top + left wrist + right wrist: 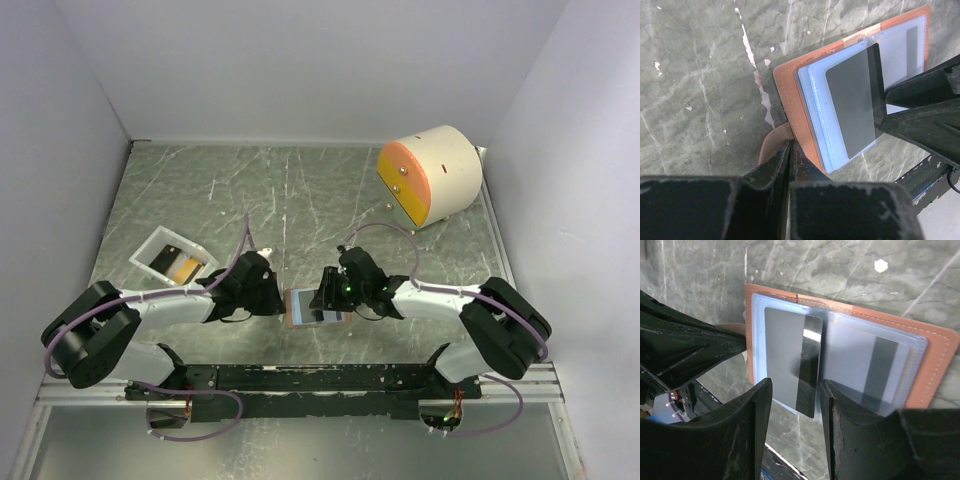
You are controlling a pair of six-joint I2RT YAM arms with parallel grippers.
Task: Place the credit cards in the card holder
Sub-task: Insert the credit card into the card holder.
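Note:
The salmon card holder (296,306) lies open on the table between my grippers. It also shows in the left wrist view (790,92) and the right wrist view (940,352). My left gripper (790,150) is shut on its near flap. A grey card with a dark stripe (785,352) sits partly in the left clear pocket, its end sticking out; it also shows in the left wrist view (852,100). Another card (865,367) is inside the right pocket. My right gripper (796,400) is open, its fingers either side of the grey card's free end.
A white tray (150,243) at the left holds a dark card (168,256) and an orange card (186,267). A big cream cylinder with an orange face (432,175) stands at the back right. Grey walls enclose the table.

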